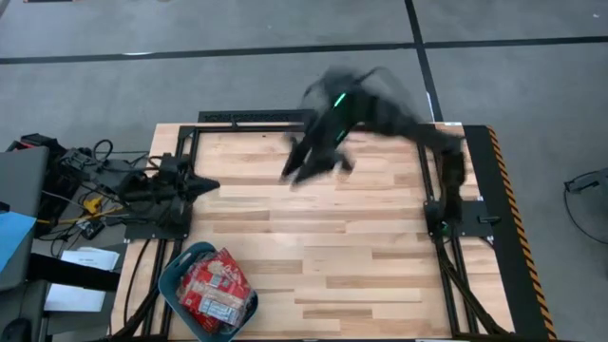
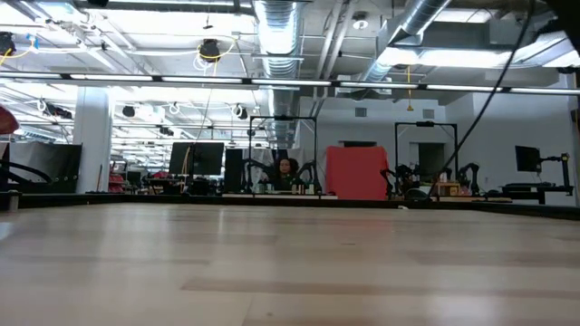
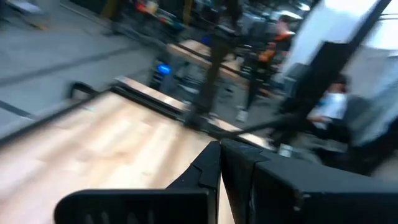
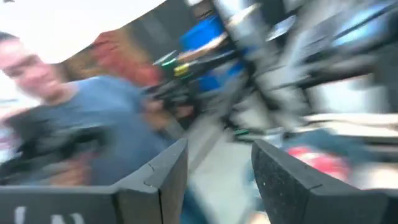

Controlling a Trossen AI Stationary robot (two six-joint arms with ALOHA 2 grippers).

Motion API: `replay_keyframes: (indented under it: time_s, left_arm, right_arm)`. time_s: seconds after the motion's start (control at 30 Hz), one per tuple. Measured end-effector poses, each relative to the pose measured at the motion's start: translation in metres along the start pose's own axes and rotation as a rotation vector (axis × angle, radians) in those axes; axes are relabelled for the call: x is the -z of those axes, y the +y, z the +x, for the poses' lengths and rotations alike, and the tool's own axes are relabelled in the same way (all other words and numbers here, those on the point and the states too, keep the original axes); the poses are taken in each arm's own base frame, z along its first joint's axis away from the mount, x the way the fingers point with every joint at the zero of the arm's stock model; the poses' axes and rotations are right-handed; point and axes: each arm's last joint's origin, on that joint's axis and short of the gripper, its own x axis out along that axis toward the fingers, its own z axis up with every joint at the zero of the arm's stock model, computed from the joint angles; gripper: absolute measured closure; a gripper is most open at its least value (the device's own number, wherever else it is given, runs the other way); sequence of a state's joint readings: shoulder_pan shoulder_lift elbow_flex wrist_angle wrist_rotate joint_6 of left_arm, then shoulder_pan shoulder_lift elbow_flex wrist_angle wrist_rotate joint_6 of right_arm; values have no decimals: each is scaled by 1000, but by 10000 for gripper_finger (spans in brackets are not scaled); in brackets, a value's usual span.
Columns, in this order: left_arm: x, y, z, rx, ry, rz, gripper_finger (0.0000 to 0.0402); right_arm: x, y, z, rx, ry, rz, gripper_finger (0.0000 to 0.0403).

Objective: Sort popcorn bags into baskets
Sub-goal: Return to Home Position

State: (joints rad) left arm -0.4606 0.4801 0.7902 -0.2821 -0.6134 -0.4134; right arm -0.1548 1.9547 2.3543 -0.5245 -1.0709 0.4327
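Observation:
The teal basket (image 1: 175, 276) stands at the table's near left corner, and several red popcorn bags (image 1: 217, 288) lie piled in it. I see no bag on the bare table. My left gripper (image 1: 211, 185) rests at the left edge, pointing right; in the left wrist view its fingers meet, so my left gripper (image 3: 219, 163) is shut and empty. My right gripper (image 1: 302, 169) is a blur over the far middle of the table. In the right wrist view my right gripper (image 4: 219, 168) is open with nothing between its fingers.
Bare wooden table top (image 1: 332, 247) spreads between the two arm bases. Black frame rails (image 1: 432, 218) run along the left, right and far sides. Cables and boxes (image 1: 85, 185) sit beyond the left edge. A person in a grey-blue shirt (image 4: 93, 118) shows in the right wrist view.

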Motion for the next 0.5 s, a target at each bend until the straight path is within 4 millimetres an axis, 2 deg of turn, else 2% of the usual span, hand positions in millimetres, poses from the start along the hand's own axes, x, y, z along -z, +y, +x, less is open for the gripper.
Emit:
replay_keyframes:
  time_s: [0.07, 0.13, 0.27, 0.37, 0.43, 0.5]
  left_arm:
    - [0, 2, -1, -51, -16, 42, 401]
    - [1, 3, -1, -65, -11, 58, 401]
    - [-1, 6, -3, -38, -29, 44, 401]
    - [-2, 11, -9, -11, -57, 6, 401]
    - [2, 19, -14, -26, -97, -16, 401]
    - [10, 28, -16, -68, -152, -33, 401]
  right_arm:
    - [-8, 23, -39, 112, -38, -61, 204]
    - [-9, 50, -72, 208, -47, -195, 206]
    - [-2, 109, -124, 372, -51, -381, 208]
    - [17, 139, -148, 437, -9, -457, 209]
    - [34, 148, -158, 463, 17, -459, 209]
    - [52, 146, -165, 469, 26, -423, 207]
